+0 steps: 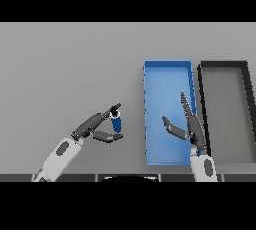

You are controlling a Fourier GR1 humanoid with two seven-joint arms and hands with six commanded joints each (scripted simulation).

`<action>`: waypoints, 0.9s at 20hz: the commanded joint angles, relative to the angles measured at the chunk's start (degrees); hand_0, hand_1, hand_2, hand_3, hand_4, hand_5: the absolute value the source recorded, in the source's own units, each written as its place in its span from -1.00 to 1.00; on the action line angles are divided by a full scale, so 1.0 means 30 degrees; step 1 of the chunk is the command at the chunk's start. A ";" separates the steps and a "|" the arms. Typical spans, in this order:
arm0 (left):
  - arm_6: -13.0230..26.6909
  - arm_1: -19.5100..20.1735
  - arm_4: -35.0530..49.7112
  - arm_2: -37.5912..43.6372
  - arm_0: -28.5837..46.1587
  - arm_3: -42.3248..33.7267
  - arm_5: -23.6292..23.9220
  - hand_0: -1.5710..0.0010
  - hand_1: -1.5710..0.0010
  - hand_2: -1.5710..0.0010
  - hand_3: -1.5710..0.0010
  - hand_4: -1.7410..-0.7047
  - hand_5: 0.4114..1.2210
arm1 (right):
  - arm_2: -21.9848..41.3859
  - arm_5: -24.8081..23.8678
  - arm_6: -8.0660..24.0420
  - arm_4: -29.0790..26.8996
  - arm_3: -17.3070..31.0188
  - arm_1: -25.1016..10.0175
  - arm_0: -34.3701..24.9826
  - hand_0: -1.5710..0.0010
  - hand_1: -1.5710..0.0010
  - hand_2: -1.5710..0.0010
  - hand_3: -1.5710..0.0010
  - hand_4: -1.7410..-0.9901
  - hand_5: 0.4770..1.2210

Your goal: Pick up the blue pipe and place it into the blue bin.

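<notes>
The blue pipe [116, 123] is upright, left of the blue bin [167, 64]. My left hand [95, 126] reaches in from the lower left; its fingers are at the pipe's top and its thumb at the pipe's base, open around the pipe. I cannot tell whether the pipe is off the table. My right hand [191, 124] is over the blue bin's right side, with fingers straight and thumb spread, holding nothing.
A black bin [223, 64] stands directly right of the blue bin, their long sides next to each other. Open grey table stretches to the left and behind the pipe.
</notes>
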 commanded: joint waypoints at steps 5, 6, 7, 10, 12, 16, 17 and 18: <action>-0.1129 -0.1621 0.0086 -0.0176 -0.0810 0.1619 -0.0253 1.00 1.00 1.00 1.00 0.06 -0.75 | -0.0205 0.0168 0.0092 -0.0346 0.0207 -0.0050 -0.0021 1.00 1.00 1.00 1.00 0.42 -0.65; -0.1518 -0.1717 0.0127 -0.0100 -0.0762 0.1729 -0.0194 1.00 1.00 1.00 1.00 0.02 -0.70 | -0.0134 0.0153 0.0014 -0.0321 0.0070 0.0010 0.0118 1.00 1.00 1.00 1.00 0.43 -0.65; -0.1750 -0.1973 0.0269 -0.0049 -0.0743 0.1705 -0.0101 1.00 1.00 0.95 0.99 -0.03 -0.64 | -0.0052 0.0099 0.0017 -0.0210 0.0053 0.0071 0.0075 1.00 1.00 1.00 1.00 0.43 -0.66; -0.1424 -0.2573 0.0431 0.0101 -0.0882 0.1868 0.0362 0.87 0.66 0.54 0.72 -0.18 -0.41 | -0.0288 0.0133 0.0240 -0.0357 0.0194 -0.0103 -0.0016 1.00 1.00 1.00 1.00 0.45 -0.66; -0.1098 -0.3129 0.0940 0.0271 -0.0913 0.2221 0.0336 0.36 0.14 0.07 0.10 -0.37 0.10 | -0.0162 0.0217 0.0062 -0.0296 0.0231 -0.0057 0.0087 1.00 1.00 1.00 1.00 0.45 -0.66; -0.2246 -0.3133 0.0338 -0.0502 -0.0791 0.2177 0.0377 -0.44 -0.53 -0.56 -0.49 -0.73 0.63 | -0.0324 0.0267 0.0139 -0.0476 0.0227 -0.0181 -0.0079 1.00 1.00 1.00 1.00 0.45 -0.66; -0.2248 -0.3163 0.0248 -0.0618 -0.0799 0.2107 0.0607 -0.56 -0.63 -0.65 -0.56 -0.78 0.70 | -0.0373 0.0245 0.0385 -0.0445 0.0402 -0.0214 -0.0348 1.00 1.00 1.00 1.00 0.45 -0.66; -0.2894 -0.3153 0.0123 -0.0692 -0.0789 0.2245 0.0707 -0.64 -0.70 -0.72 -0.62 -0.82 0.76 | -0.0190 0.0251 0.0190 -0.0309 0.0345 -0.0125 -0.0246 1.00 1.00 1.00 1.00 0.47 -0.66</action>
